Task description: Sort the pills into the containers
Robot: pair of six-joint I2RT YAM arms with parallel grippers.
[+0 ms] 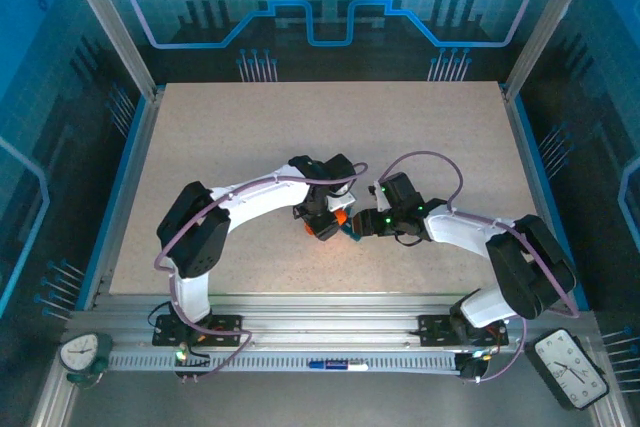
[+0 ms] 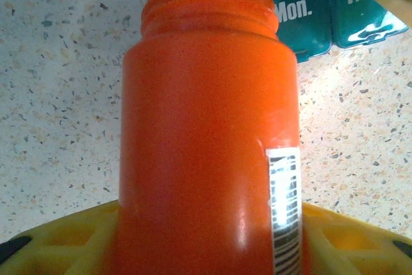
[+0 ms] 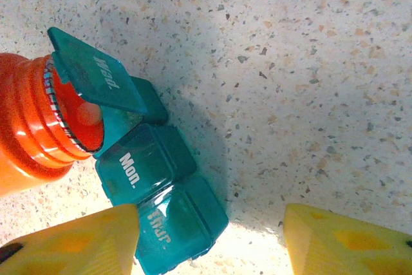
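Left arm [image 1: 250, 195]: I see a white curved link between bulky black joint housings.
Right arm [image 1: 462, 229]: same build from here, white shell and black joints.
Cables [image 1: 430, 155]: thin lilac lines running outside both arms.
Wrist lights [image 1: 383, 217]: small green dots on the black wrist body.
Left claw fingers [image 2: 58, 246]: yellow plastic with recessed pockets, black patches at the outer corners.
Right claw fingers [image 3: 344, 243]: yellow, wedge-shaped, with the same moulded pockets.
Bases [image 1: 195, 327]: black brackets.

The pill box [image 3: 147, 167] lids read "Wed.", "Mon." and "Thur."
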